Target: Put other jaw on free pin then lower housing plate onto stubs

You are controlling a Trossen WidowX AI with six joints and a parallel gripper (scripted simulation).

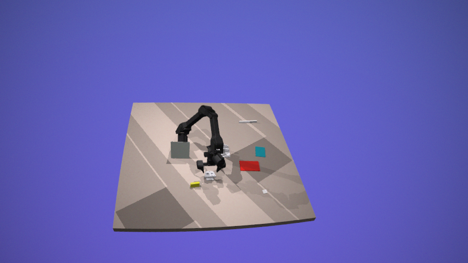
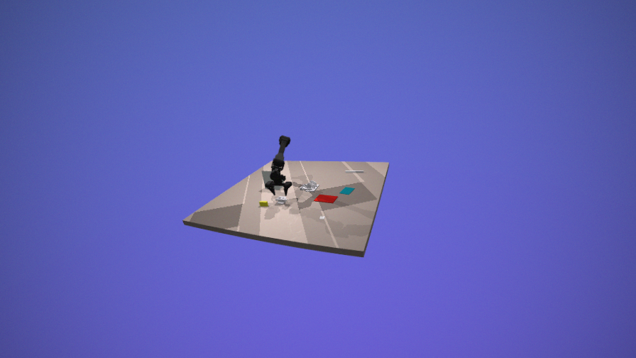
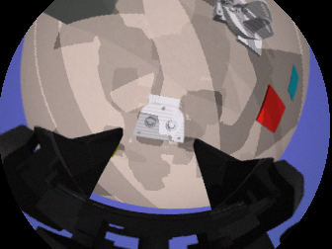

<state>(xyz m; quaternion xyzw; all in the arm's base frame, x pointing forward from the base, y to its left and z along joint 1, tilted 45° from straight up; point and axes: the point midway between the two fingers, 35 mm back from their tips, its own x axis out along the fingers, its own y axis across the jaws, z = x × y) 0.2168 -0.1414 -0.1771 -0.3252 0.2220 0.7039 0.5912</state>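
Fingers spread wide with nothing between them, the black gripper points down at the table in the top view. Near its fingertips lies a white plate, with a yellow block near it. A silvery assembly is partly hidden by the arm; a grey panel is in front of the arm's foot. A red rectangle and a smaller teal one are off to the right of the picture, along with a small white square and a pale bar.

From the exterior, the fingertips hang above the white plate, apart from each other. The silvery assembly rests on the table between the arm and the teal rectangle, away from the plate; its jaws and pins are too small to tell apart.

Seen from the wrist, the white plate shows two round features side by side and a narrower ribbed section along its upper edge. It lies beyond the open fingertips, ungripped. The yellow block peeks out beside one finger, and the silvery assembly appears at upper right, its jaws and any meshing of teeth unclear.
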